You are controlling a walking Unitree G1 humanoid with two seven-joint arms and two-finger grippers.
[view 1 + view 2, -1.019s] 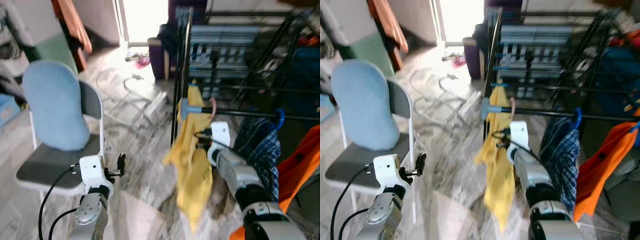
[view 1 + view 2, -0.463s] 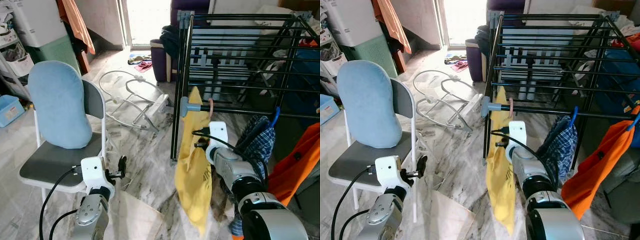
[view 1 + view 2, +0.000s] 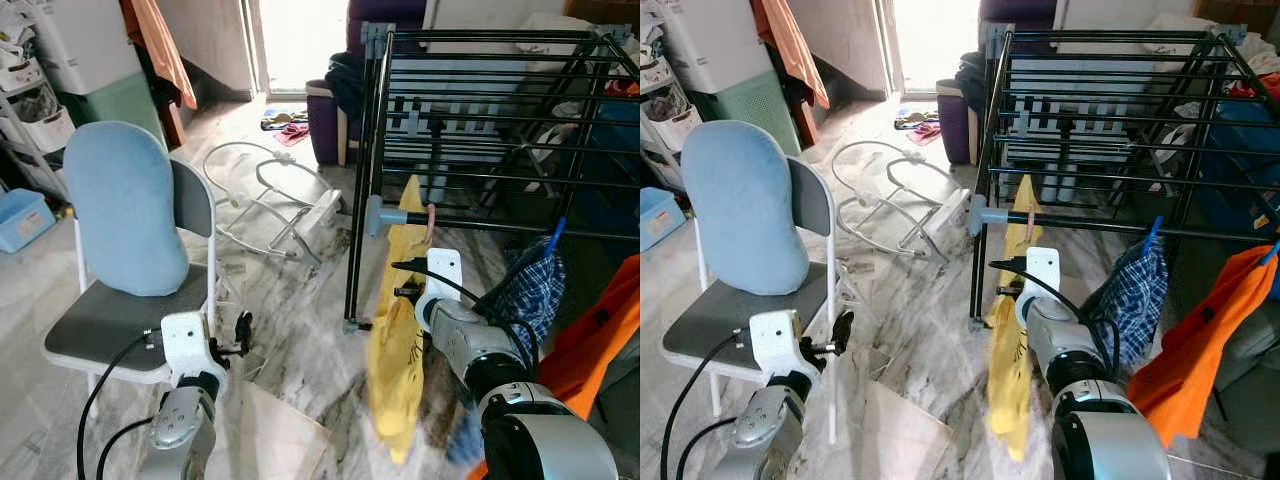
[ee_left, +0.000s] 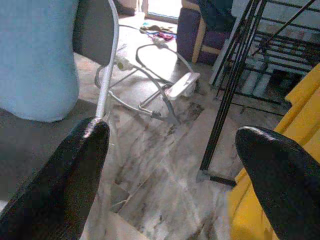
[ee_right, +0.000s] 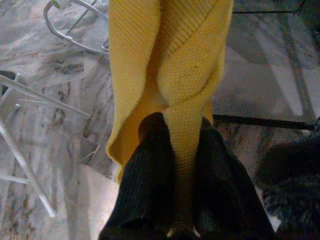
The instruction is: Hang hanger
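A yellow knit garment [image 3: 398, 370] hangs on a hanger whose pink hook [image 3: 429, 215] sits at the front rail of the black drying rack [image 3: 480, 120], beside its grey corner joint. My right gripper [image 3: 405, 292] is just below that rail, shut on a fold of the yellow garment [image 5: 172, 75]; the black fingers [image 5: 150, 165] pinch the fabric between them. My left gripper [image 3: 240, 335] is held low beside the chair, open, with nothing between its fingers [image 4: 75, 170].
A white folding chair [image 3: 110, 320] with a blue cushion [image 3: 125, 210] stands at the left. A white metal frame [image 3: 270, 190] lies on the marble floor. A plaid garment [image 3: 530, 290] and an orange one [image 3: 600, 330] hang on the rack's right.
The view has sharpened and shifted slightly. The yellow garment has swung a little under the rail, and the right gripper keeps its hold. The left gripper has not moved.
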